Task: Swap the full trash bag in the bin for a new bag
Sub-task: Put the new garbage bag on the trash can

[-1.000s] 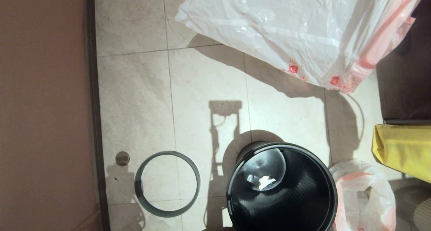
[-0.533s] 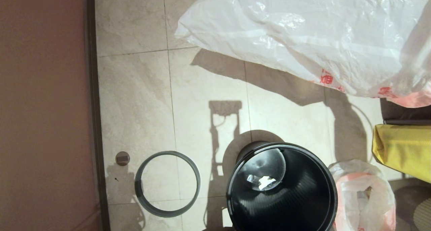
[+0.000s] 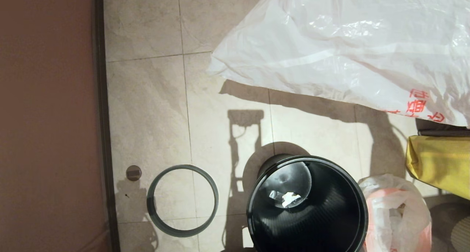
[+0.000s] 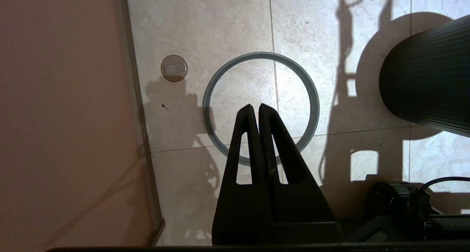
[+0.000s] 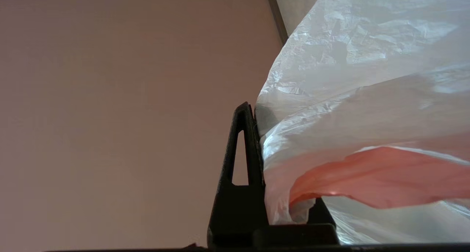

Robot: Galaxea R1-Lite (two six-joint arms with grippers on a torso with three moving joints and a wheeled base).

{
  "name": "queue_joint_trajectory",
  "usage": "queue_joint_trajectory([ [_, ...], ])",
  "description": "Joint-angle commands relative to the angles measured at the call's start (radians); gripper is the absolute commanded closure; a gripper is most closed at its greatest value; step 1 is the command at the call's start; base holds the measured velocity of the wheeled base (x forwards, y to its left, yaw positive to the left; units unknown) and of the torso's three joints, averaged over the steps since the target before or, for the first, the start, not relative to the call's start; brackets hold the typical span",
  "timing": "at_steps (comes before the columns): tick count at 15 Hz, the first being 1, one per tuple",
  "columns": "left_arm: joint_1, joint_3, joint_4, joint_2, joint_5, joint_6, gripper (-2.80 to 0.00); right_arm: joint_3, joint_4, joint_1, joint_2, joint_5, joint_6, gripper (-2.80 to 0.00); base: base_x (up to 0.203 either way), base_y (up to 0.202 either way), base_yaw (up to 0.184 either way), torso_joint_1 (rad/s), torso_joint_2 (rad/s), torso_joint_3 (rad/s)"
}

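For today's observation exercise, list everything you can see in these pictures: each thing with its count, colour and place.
Thin translucent plastic new bag: one, white with red print and pink hem, held up over the floor.
Round glossy bin: one, black, on the floor, unlined, scraps at its bottom.
Hoop rim: one, grey, flat on the floor left of the bin.
Lumpy full trash bag: one, white and pink, right of the bin.
Cloth tote: one, yellow, far right.
Round floor cap: one, grey, by the wall.
Left gripper: black, shut, above the hoop.
Right gripper: black, shut on the new bag.
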Motion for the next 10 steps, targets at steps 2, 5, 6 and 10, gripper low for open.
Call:
queue_joint_trajectory([
  [2, 0.003, -0.001, 0.000, 0.001, 0.000, 0.000, 0.00, -0.003, 0.019, -0.002, -0.039, 0.005, 0.005, 0.00, 0.000, 0.000, 0.000, 0.001, 0.00, 0.047],
  [5, 0.003, -0.001, -0.001, 0.001, 0.001, 0.000, 0.00, -0.004, 0.052, -0.003, -0.065, 0.006, 0.005, 0.00, 0.000, 0.000, 0.000, 0.003, 0.00, 0.168],
  [6, 0.003, -0.001, -0.001, 0.001, 0.001, 0.000, 0.00, -0.001, 0.073, -0.005, -0.086, 0.006, 0.006, 0.00, 0.000, 0.000, 0.000, -0.002, 0.00, 0.188],
  [10, 0.003, -0.001, 0.000, 0.001, 0.001, 0.001, 0.00, 0.012, 0.210, -0.007, -0.179, 0.006, 0.006, 0.00, 0.000, 0.000, 0.000, 0.002, 0.00, 0.203],
])
